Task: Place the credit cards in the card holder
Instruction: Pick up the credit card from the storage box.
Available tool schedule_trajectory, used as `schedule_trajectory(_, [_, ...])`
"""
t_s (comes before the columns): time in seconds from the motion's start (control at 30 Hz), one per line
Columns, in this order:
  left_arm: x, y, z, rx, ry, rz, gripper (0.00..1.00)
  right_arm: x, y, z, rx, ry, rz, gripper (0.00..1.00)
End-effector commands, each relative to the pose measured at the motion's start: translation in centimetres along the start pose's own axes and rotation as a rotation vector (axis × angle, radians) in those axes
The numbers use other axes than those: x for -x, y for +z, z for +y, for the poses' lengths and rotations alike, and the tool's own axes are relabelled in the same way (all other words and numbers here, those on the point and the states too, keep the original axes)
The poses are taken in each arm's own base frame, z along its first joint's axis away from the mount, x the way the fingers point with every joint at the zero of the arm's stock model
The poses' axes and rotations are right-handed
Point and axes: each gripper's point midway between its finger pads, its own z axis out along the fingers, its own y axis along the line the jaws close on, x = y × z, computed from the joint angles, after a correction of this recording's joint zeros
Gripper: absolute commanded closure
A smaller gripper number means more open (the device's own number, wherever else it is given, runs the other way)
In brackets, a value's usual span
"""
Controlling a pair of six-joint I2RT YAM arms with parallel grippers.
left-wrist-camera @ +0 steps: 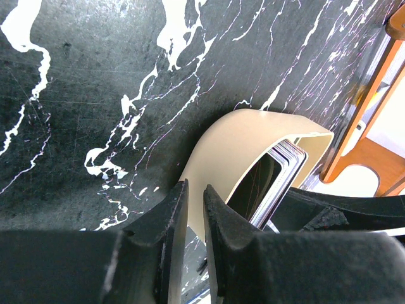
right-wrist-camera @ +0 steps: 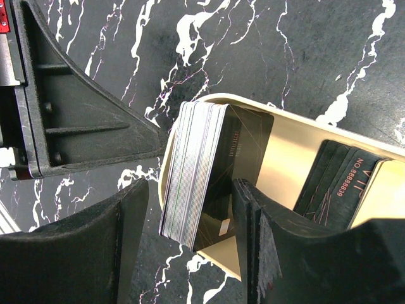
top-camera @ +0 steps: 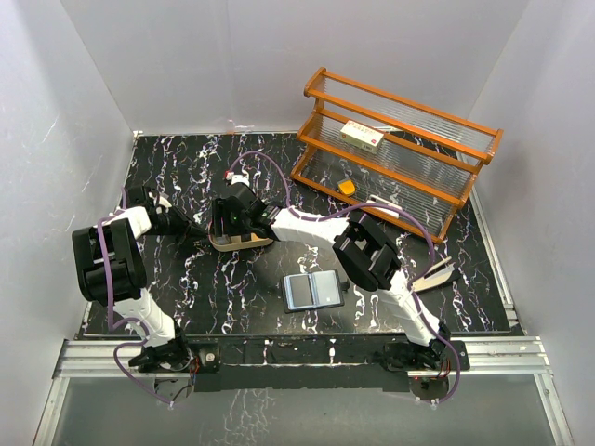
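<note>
The credit cards stand on edge as a thick stack (right-wrist-camera: pixel 196 171) at one end of a tan oval tray (right-wrist-camera: pixel 297 145). More dark cards (right-wrist-camera: pixel 342 183) lean at the tray's other end. My right gripper (right-wrist-camera: pixel 190 190) is open and straddles the stack, one finger outside the tray wall and one inside, without touching the cards. My left gripper (left-wrist-camera: pixel 195 187) is nearly closed on the tray's wall (left-wrist-camera: pixel 240 145). The card holder (top-camera: pixel 312 290) lies open on the table in front of the tray (top-camera: pixel 240 242), its pale blue-grey inside facing up, with neither gripper near it.
An orange wooden shelf (top-camera: pixel 400 149) stands at the back right with a white-and-red box (top-camera: pixel 362 136) on it and a small orange thing (top-camera: pixel 347 187) lower down. A pale flat object (top-camera: pixel 435 274) lies at the right by the right arm.
</note>
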Motion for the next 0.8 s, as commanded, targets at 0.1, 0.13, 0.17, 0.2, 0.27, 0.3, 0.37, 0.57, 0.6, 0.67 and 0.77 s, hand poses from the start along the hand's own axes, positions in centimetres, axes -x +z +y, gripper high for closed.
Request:
schedule_trajectory(0.1, [-0.5, -0.1, -0.2, -0.017, -0.016, 0.028, 0.85, 3.4, -1.8, 3.2, 0.076, -0.004, -0.101, 0.48])
schedule_trajectory(0.13, [-0.5, -0.1, -0.2, -0.015, -0.017, 0.029, 0.85, 3.5, -1.8, 3.2, 0.075, -0.005, -0.104, 0.48])
schedule_trajectory(0.17, [-0.5, -0.1, -0.2, -0.015, -0.018, 0.029, 0.85, 3.6, -1.9, 3.3, 0.075, -0.007, -0.107, 0.48])
schedule_trajectory(0.2, [-0.5, -0.1, -0.2, -0.015, -0.019, 0.027, 0.85, 3.7, -1.9, 3.3, 0.077, -0.007, -0.108, 0.48])
schedule_trajectory(0.27, [-0.5, -0.1, -0.3, -0.016, -0.016, 0.028, 0.85, 3.8, -2.0, 3.4, 0.078, -0.009, -0.111, 0.49])
schedule_trajectory(0.3, [-0.5, -0.1, -0.2, -0.015, -0.017, 0.028, 0.85, 3.8, -2.0, 3.4, 0.079, -0.009, -0.112, 0.49])
schedule_trajectory(0.37, [-0.5, -0.1, -0.2, -0.015, -0.018, 0.028, 0.85, 3.9, -2.1, 3.5, 0.079, -0.010, -0.113, 0.49])
schedule_trajectory(0.57, [-0.4, -0.1, -0.3, -0.016, -0.015, 0.029, 0.85, 4.4, -2.5, 3.5, 0.071, -0.015, -0.129, 0.49])
schedule_trajectory(0.6, [-0.4, -0.1, -0.2, -0.015, -0.016, 0.029, 0.85, 4.4, -2.5, 3.4, 0.069, -0.015, -0.130, 0.49])
schedule_trajectory(0.67, [-0.4, -0.2, -0.3, -0.015, -0.015, 0.027, 0.85, 4.5, -2.6, 3.5, 0.067, -0.015, -0.134, 0.49])
schedule_trajectory(0.77, [-0.4, -0.2, -0.3, -0.016, -0.016, 0.027, 0.85, 4.6, -2.7, 3.5, 0.067, -0.015, -0.139, 0.49])
